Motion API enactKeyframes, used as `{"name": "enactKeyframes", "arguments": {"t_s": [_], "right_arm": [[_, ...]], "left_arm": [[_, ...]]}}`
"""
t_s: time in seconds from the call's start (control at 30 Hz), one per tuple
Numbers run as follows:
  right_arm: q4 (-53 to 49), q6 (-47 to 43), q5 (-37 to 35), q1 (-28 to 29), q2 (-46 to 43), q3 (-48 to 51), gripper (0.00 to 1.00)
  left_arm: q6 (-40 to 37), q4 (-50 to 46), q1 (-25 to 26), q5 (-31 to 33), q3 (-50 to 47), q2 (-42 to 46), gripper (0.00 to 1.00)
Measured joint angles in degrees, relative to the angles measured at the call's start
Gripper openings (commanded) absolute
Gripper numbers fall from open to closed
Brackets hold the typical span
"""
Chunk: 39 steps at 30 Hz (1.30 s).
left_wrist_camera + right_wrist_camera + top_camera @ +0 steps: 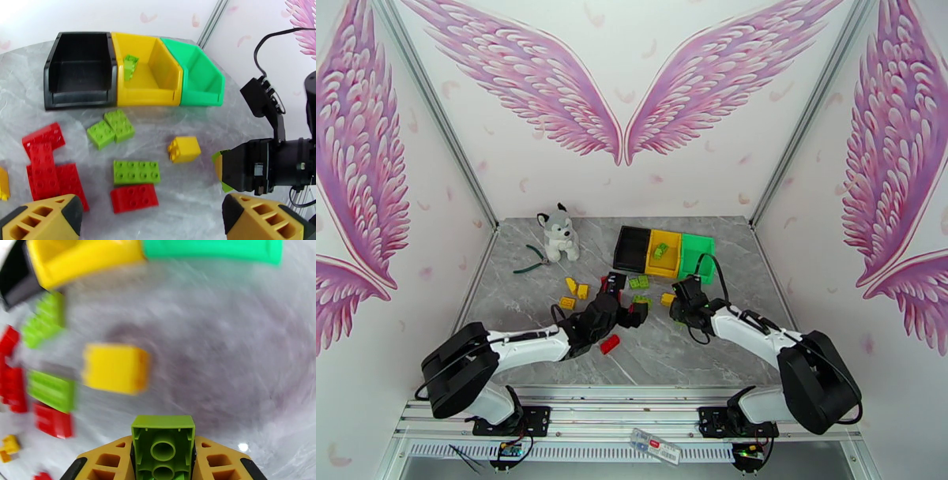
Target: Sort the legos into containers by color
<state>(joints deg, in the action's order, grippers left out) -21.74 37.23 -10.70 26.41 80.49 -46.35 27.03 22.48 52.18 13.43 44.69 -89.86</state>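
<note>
- A light green brick (163, 445) is pinched between the fingers (108, 461) of the right gripper (163, 455); the jaws are closed on its sides, and its hollow underside faces the wrist camera
- Beyond it the table (245, 370) and the loose legos are blurred in the right wrist view
- The other legos lie loose in front of the containers: a yellow brick (185, 149), a long green brick (136, 172) with a red brick (134, 198) just beside it, a green pair (111, 128) touching each other, and a red pile (45, 165) further left
- One small green piece (130, 66) leans inside the yellow bin (146, 96)
- The containers stand joined in a row at the back of the table, with the black bin (79, 98) on the left, the yellow one in the middle and the green bin (201, 94) on the right
- The right arm reaches forward and inward from its base, with its gripper (681, 304) low over the table, just on the near side of the green bin
- The left gripper (154, 221) has its jaws spread wide and holds nothing; it hovers over the red and green bricks
- The left arm stretches low across the table toward the right, so its gripper (632, 312) sits near the right one, with the yellow brick between them
- A plush husky (557, 233) and pliers (531, 264) sit at the back left, well apart from both grippers
</note>
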Motion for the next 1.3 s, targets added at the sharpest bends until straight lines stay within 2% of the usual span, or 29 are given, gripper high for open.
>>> {"name": "enactKeyframes", "arguments": {"t_s": [0.17,0.3,0.37,0.47,0.53,0.63,0.7,0.87,1.0,1.13,1.23,1.3], "right_arm": [[-1.2,-3.1,0.0,-1.9,4.7,-14.3,0.29],[-1.2,-5.4,0.9,-5.2,14.9,-26.5,0.3],[-1.6,-6.2,1.4,-6.4,20.6,-32.0,0.33],[-3.5,-7.6,2.2,-7.5,30.0,-41.7,0.42],[-5.3,-8.7,2.6,-8.1,35.9,-48.7,0.51],[-7.8,-9.9,2.8,-8.6,41.2,-56.2,0.68],[-9.0,-10.5,2.8,-8.7,42.2,-58.5,0.74],[-11.2,-10.4,3.2,-8.4,41.5,-60.2,0.85],[-13.0,-9.3,2.6,-6.7,38.1,-57.4,0.9],[-12.3,-7.4,3.0,-4.7,31.1,-48.3,0.92],[-9.6,-6.8,3.5,-4.4,24.6,-37.9,0.93],[-7.4,-6.8,4.0,-4.5,21.2,-31.7,0.92]], "left_arm": [[-1.5,0.6,-3.7,-2.8,7.4,-4.4,0.99],[-2.2,1.6,-7.7,-4.2,12.3,-6.9,0.99],[-2.5,1.8,-9.6,-4.5,14.6,-8.4,0.99],[-2.5,1.8,-12.1,-4.9,17.0,-10.5,0.99],[-2.3,1.9,-13.5,-5.4,17.6,-11.6,0.99],[-1.7,1.4,-14.9,-6.4,17.6,-12.7,0.99],[-1.3,1.4,-15.5,-6.5,17.3,-12.8,0.99],[-1.2,-0.2,-15.8,-5.9,16.2,-12.1,0.99],[0.4,-4.0,-15.4,-3.1,15.5,-10.5,0.99],[2.9,-10.4,-14.1,4.1,15.8,-9.3,0.99],[1.3,-11.4,-11.0,11.2,14.5,-7.7,0.99],[-0.9,-10.0,-7.5,16.2,11.1,-4.8,0.92]]}}
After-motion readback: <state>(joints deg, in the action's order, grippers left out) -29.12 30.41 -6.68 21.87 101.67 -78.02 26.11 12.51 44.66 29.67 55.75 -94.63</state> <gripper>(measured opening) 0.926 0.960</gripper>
